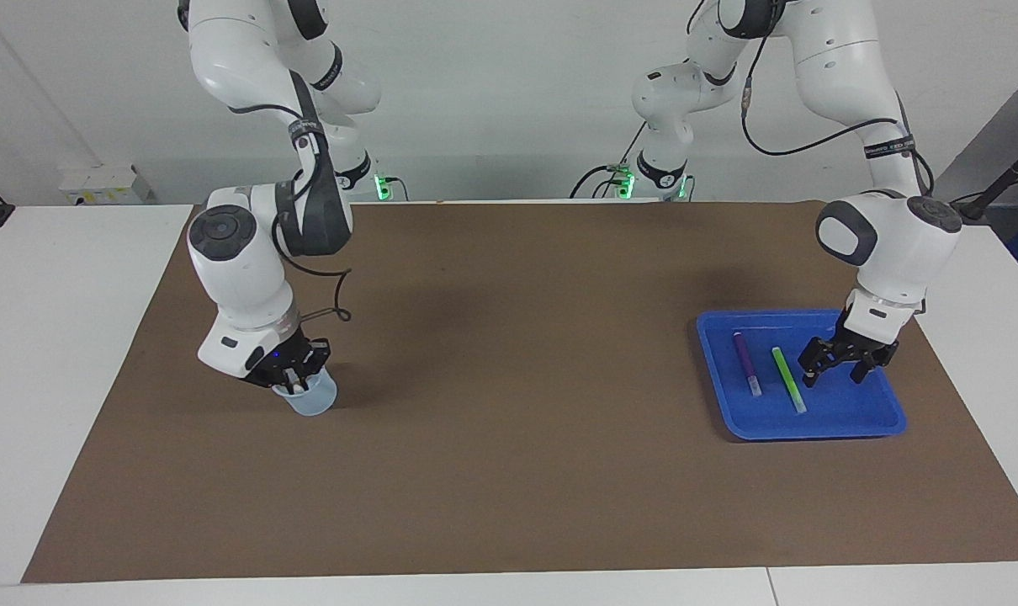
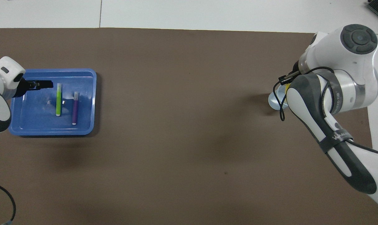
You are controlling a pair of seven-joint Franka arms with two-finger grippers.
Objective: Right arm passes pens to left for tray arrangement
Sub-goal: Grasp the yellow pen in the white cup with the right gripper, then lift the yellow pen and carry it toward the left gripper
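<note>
At the right arm's end of the brown mat (image 1: 509, 471), the right gripper (image 1: 294, 380) reaches into the mouth of a small translucent cup (image 1: 311, 400), fingers closed on a yellow pen (image 2: 287, 87) barely visible there. At the left arm's end, the purple pen (image 1: 746, 364) and green pen (image 1: 787, 380) lie side by side in the blue tray (image 1: 854, 412), the left gripper (image 1: 830, 376) spread open and empty over it beside the green pen.

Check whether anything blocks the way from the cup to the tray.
Nothing visible does. Bare brown mat lies between the cup, where the right tool is shut at the rim, and the tray. The left tool hangs open over the tray.
</note>
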